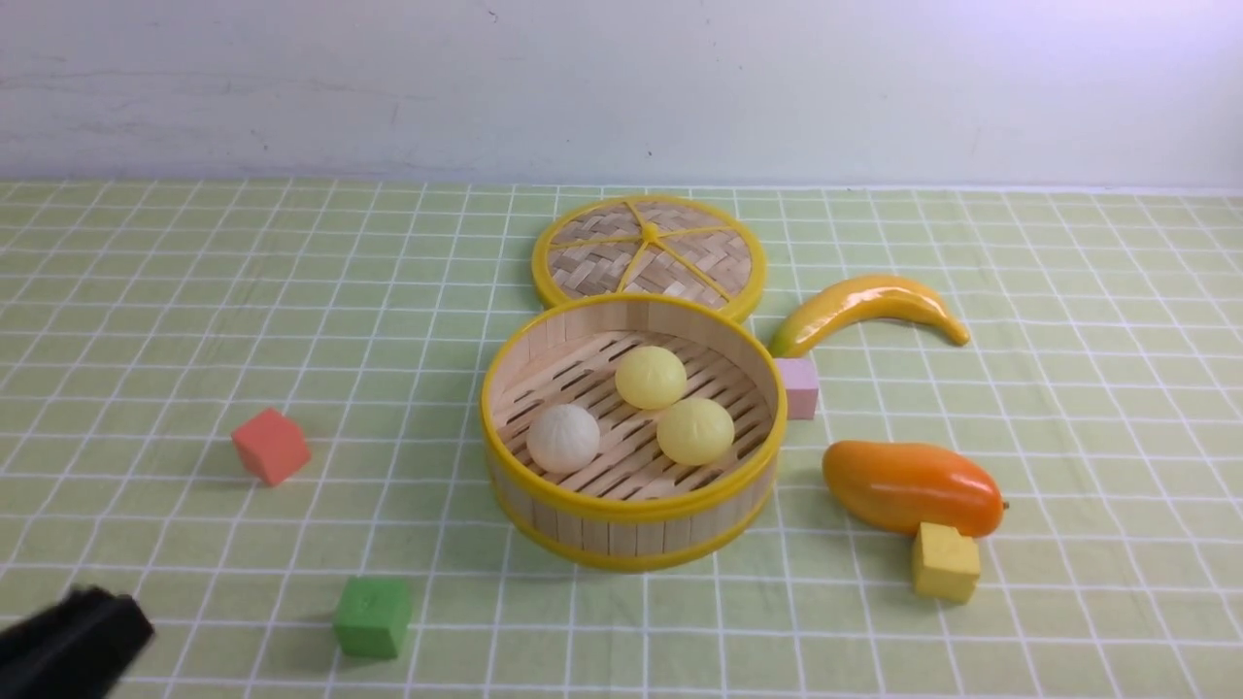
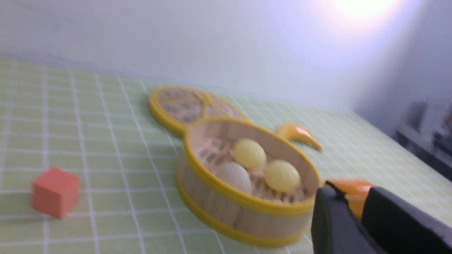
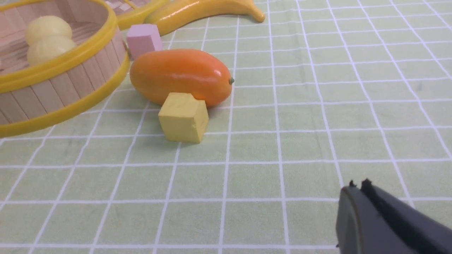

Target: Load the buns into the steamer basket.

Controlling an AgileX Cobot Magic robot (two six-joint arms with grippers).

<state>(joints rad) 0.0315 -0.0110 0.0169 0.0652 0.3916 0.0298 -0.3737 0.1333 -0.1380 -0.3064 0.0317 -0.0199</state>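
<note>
Left end effector point(image 2: 348, 208) stood parted and empty, raised well away from the steamer basket point(image 1: 631, 529); right end effector point(image 3: 356, 197) was pressed together, empty. All three buns point(image 1: 651, 377) lay inside the basket on the surface point(image 1: 146, 320).

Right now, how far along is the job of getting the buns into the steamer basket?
It looks done: the white bun and both yellow buns sit on the slatted floor of the steamer basket. Nothing is in hand; the left gripper holds nothing and the right gripper is shut. No bun is left outside.
</note>
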